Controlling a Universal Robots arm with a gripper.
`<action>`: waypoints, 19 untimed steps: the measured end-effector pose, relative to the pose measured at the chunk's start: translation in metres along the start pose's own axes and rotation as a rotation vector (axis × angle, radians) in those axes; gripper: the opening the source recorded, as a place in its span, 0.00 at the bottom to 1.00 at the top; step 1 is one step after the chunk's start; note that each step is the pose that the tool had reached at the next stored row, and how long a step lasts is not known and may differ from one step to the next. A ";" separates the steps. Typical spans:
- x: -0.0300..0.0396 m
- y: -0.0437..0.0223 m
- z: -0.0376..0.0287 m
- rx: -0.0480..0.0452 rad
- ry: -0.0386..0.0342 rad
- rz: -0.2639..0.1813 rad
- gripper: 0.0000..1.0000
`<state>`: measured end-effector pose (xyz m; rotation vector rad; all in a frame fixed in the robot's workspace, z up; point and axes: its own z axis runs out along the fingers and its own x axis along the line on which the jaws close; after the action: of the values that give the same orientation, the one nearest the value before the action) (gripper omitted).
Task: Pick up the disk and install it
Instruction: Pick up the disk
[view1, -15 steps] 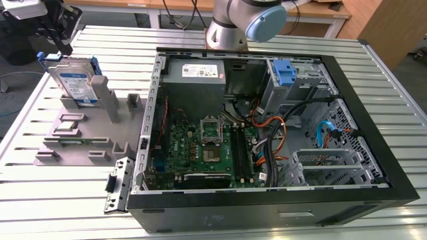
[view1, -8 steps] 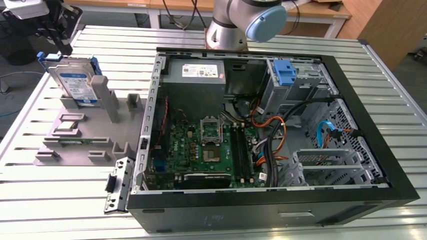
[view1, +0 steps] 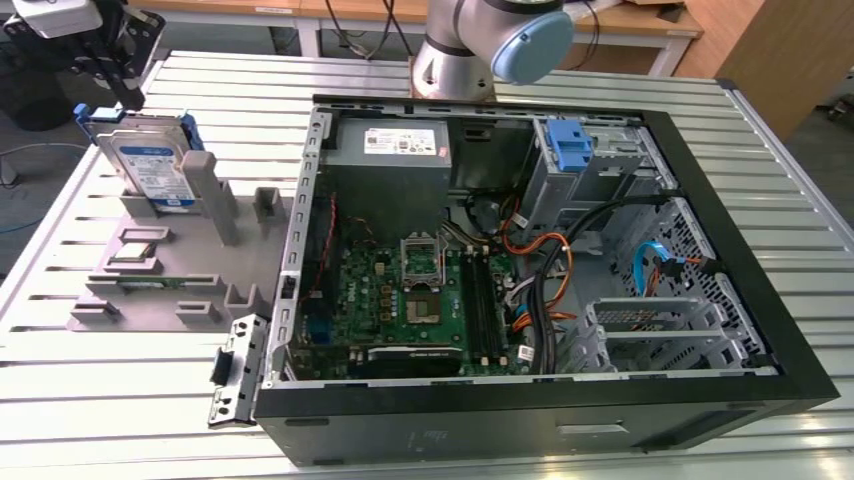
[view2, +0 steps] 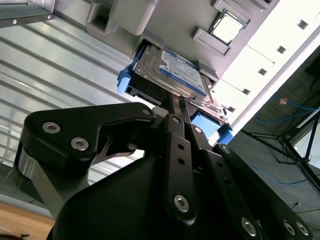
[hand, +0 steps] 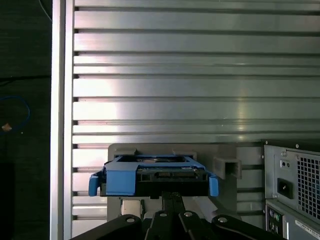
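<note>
**Desk:** What are you seeing?

**Operator:** A slatted metal table (view1: 120, 400) with an open computer case (view1: 534, 425) on it. At the exterior view's left, a grey holder (view1: 160, 270) beside the case carries the disk (view1: 150, 165) upright. My gripper (view2: 181, 102) hangs just over the disk's top edge, fingers pressed together and gripping nothing.

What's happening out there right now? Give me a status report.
Hand shut, tips at the disk, not gripping it. Disk upright in grey holder, outside the open computer case. Nothing between hand and disk.
</note>
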<state>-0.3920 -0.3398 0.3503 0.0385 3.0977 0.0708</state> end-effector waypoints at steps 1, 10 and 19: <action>0.0000 0.0000 0.0000 0.0000 0.0000 0.000 0.10; 0.0000 0.0000 0.0000 -0.0021 0.0021 -0.048 0.10; 0.0000 0.0000 0.0000 -0.0049 0.0048 -0.103 0.10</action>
<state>-0.3920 -0.3398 0.3503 -0.1215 3.0978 0.0751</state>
